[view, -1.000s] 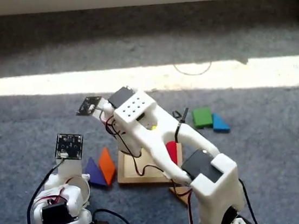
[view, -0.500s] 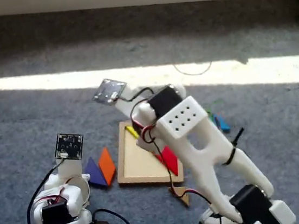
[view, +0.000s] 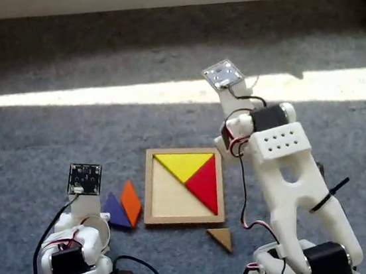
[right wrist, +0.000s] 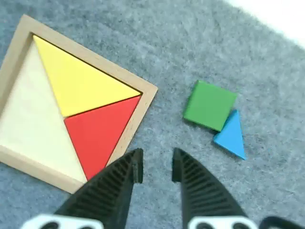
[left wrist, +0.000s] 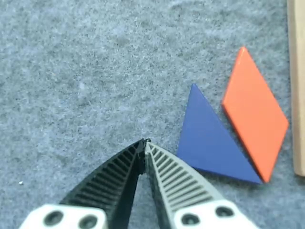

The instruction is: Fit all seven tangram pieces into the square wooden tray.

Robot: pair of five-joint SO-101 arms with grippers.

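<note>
Right hand (right wrist: 155, 164) hangs empty, jaws a little apart, over the grey carpet (right wrist: 267, 57) between the square wooden tray (right wrist: 95, 61) and the green square (right wrist: 209, 105), which touches a light blue triangle (right wrist: 231, 136). Left hand (left wrist: 144, 143) is closed on nothing, its tips near the dark blue triangle (left wrist: 207, 138) beside the orange parallelogram (left wrist: 255, 112), just outside the tray. A yellow triangle (view: 183, 164) and a red triangle (view: 205, 184) lie edge to edge inside the tray; a tan triangle (view: 221, 238) lies on the carpet near its corner.

Carpeted room: grey carpet (view: 36, 141) (sunlit strip (view: 98, 97)).
</note>
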